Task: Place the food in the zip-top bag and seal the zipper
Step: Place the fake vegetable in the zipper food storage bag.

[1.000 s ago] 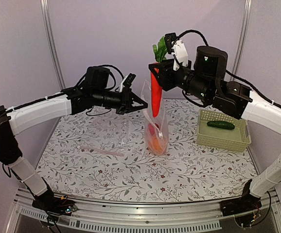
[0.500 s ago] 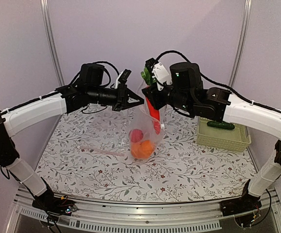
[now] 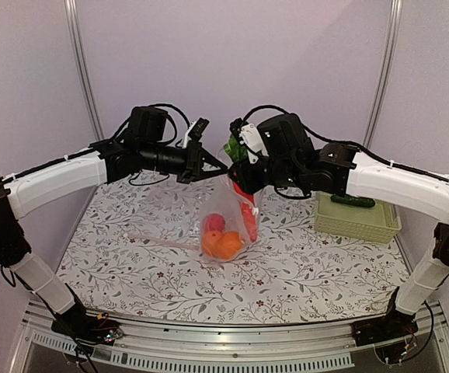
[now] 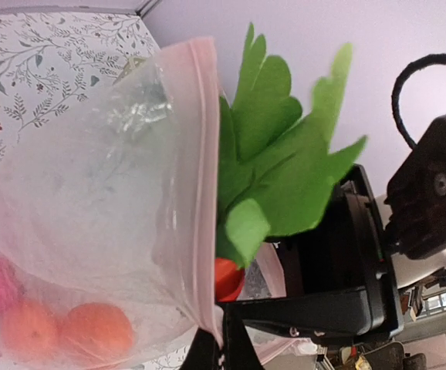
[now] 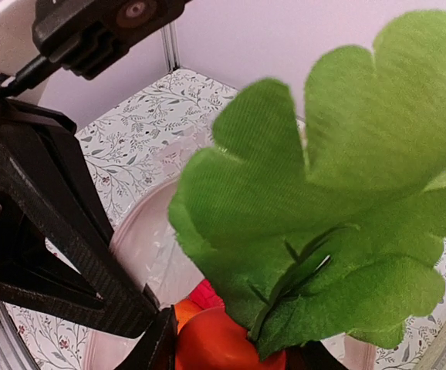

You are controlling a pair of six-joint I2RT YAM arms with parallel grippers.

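Green felt leaves (image 5: 323, 208) fill my right wrist view because the right pincer (image 3: 242, 165) is clenched on the crown of a toy carrot (image 3: 248, 211), root pointing down into the zip-top bag (image 3: 223, 203). My left pincer (image 3: 207, 162) grips the bag by its pinkish zipper (image 4: 204, 154) strip, hanging it above the surface (image 3: 131, 256) so the mouth gapes (a one-sided hold, so I judge it floppy). Two oranges (image 3: 223, 245) and a red fruit (image 3: 212, 224) sag at its bottom. Both arms reach forward and inward, wrists nearly meeting over mid-surface. The cucumber (image 3: 353, 201) lies in the lattice basket (image 3: 356, 224), well apart to the right.
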